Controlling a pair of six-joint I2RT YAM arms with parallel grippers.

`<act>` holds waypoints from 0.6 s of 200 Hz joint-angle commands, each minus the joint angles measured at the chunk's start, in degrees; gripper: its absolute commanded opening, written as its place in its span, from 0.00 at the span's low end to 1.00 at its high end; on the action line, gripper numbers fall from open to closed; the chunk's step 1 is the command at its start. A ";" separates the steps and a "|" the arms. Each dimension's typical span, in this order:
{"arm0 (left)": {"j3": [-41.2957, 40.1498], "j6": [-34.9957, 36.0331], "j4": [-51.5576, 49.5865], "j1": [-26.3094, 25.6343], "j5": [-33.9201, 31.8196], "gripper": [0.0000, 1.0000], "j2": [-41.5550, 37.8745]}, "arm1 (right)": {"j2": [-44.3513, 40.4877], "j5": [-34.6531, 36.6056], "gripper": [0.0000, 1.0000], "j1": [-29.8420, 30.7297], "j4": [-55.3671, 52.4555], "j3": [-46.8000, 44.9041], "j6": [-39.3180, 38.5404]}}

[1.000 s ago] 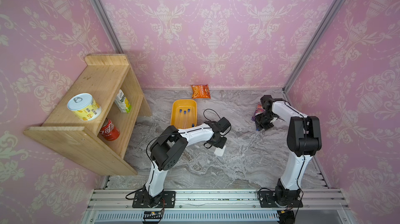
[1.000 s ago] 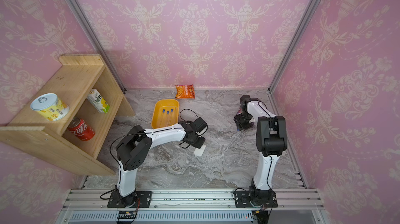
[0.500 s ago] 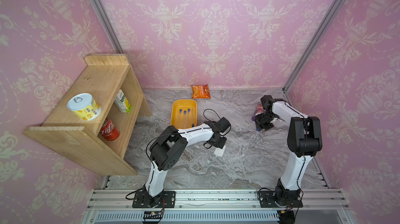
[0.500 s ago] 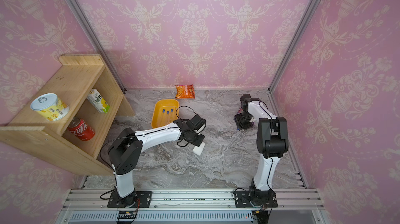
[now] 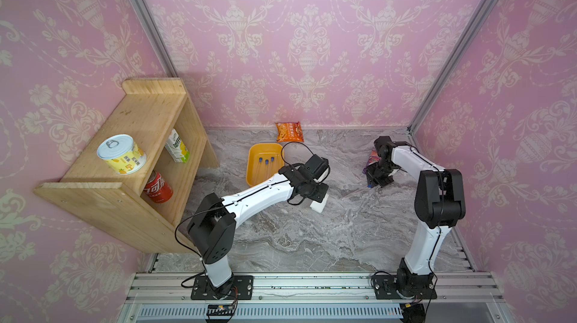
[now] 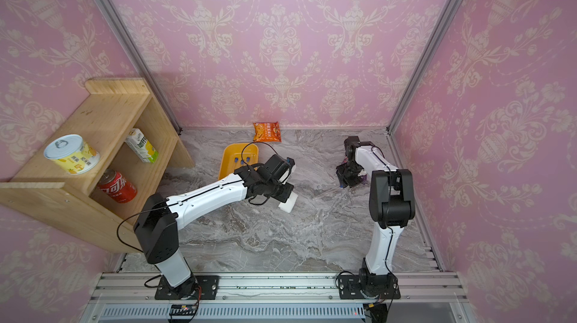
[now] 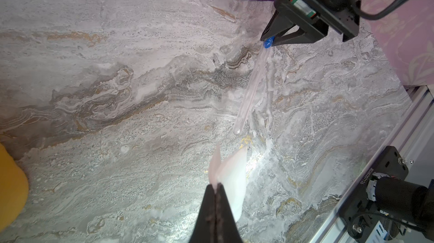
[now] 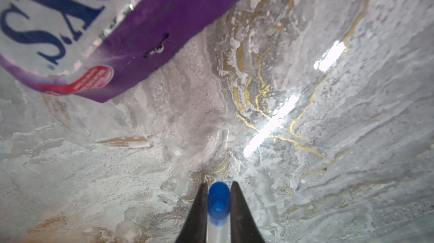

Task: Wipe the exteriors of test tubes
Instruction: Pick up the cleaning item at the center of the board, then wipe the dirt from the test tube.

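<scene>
- On the right of the worktop (image 5: 312, 237), a test tube (image 7: 252, 84) is gripped at its blue cap by the right claw (image 8: 218, 184).
- Three more tubes (image 5: 266, 162) are laid in the yellow tray (image 5: 251, 168).
- A white wipe (image 7: 231, 183) is pinched in the closed left claw (image 7: 215, 185), near the held tube's tip.
- A purple packet (image 8: 164, 18) is seen just beside the right claw, its blue lettering cut off.
- White Chinese script is borne by the red cola can (image 5: 157, 187).

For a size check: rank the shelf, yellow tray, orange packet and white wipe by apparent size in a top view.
1. shelf
2. tray
3. packet
4. wipe, partly hidden, so last place is unsure
</scene>
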 commanded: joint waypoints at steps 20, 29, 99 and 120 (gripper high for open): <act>2.76 0.36 0.38 0.43 4.03 0.00 0.96 | -2.55 -0.37 0.10 3.01 -0.80 -1.41 0.57; 3.59 0.30 0.28 0.36 4.14 0.00 1.92 | -2.86 -0.61 0.10 3.59 -0.80 -1.65 0.73; 8.80 -2.57 4.95 0.40 7.44 0.00 8.84 | -6.53 -1.71 0.11 6.91 -1.69 -3.17 0.87; 10.02 -5.40 7.29 0.34 9.26 0.00 11.02 | -7.46 -1.44 0.11 7.12 -2.28 -3.30 0.89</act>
